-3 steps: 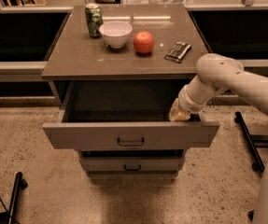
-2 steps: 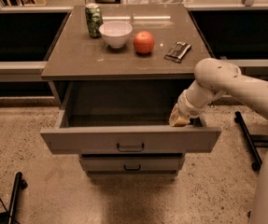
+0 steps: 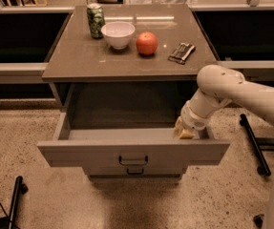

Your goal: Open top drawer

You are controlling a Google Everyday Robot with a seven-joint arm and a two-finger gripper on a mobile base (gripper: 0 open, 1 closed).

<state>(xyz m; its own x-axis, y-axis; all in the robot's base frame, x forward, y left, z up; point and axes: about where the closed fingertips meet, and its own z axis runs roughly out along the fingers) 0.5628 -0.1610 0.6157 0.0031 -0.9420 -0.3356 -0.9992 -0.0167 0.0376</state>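
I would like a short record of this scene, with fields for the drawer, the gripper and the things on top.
top drawer: open, pulled out towards the camera
gripper: inside the top drawer at its right end, just behind the front panel
cabinet top: holds a can, a bowl, an orange and a small dark object
lower drawer: mostly hidden under the top drawer

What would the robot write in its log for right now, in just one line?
top drawer: wide open | hand: inside it, at right front corner | on top: can, bowl, orange
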